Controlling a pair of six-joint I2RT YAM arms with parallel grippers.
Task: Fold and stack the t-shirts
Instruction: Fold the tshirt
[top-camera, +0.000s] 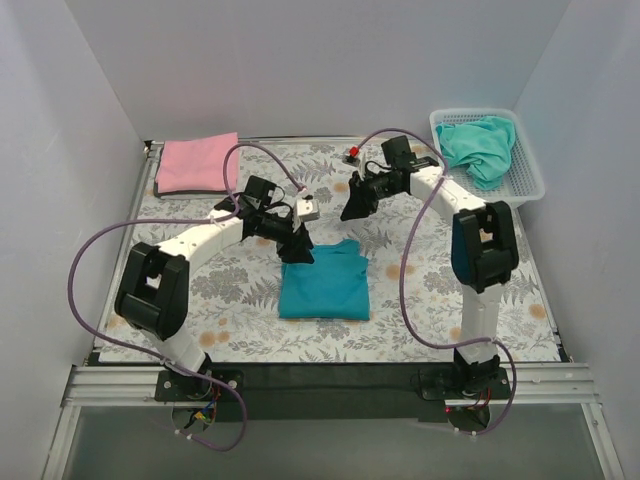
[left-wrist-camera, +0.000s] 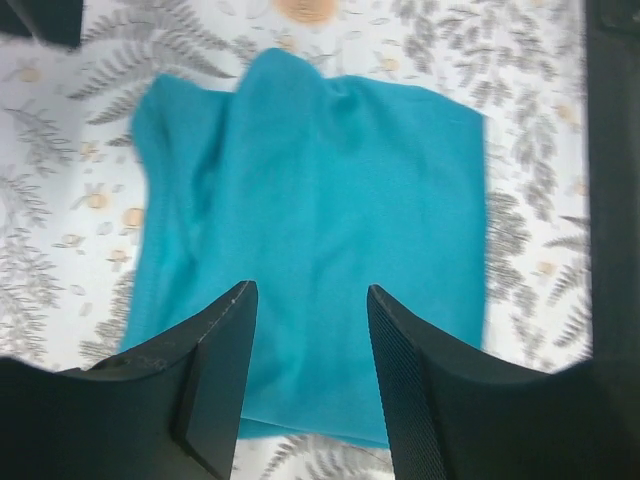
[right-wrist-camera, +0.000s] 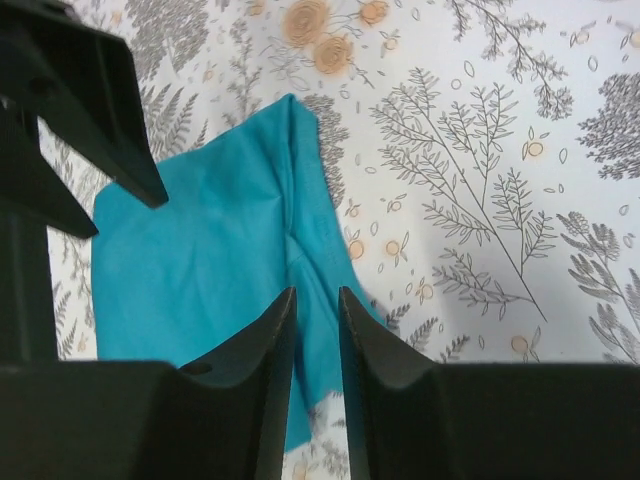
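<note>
Left jaws hang spread and bare over the folded teal shirt (left-wrist-camera: 320, 200) at mid-frame on the floral worktop (top-camera: 420, 310); the right jaws, nearly together with a slim gap, pinch nothing just up-right of it. Upper left lies the folded pink shirt (top-camera: 197, 163). Upper right, the aqua shirt (top-camera: 480, 145) sits bunched in a white basket (top-camera: 533, 170).

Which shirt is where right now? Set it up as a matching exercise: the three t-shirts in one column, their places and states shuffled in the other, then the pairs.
Things:
1. teal-blue t-shirt
2. pink t-shirt
3. aqua-green t-shirt

Places and states:
A. crumpled inside the white basket
B. folded, lying in the middle
C. folded, at the far left corner

Pairs: 1-B, 2-C, 3-A
</note>
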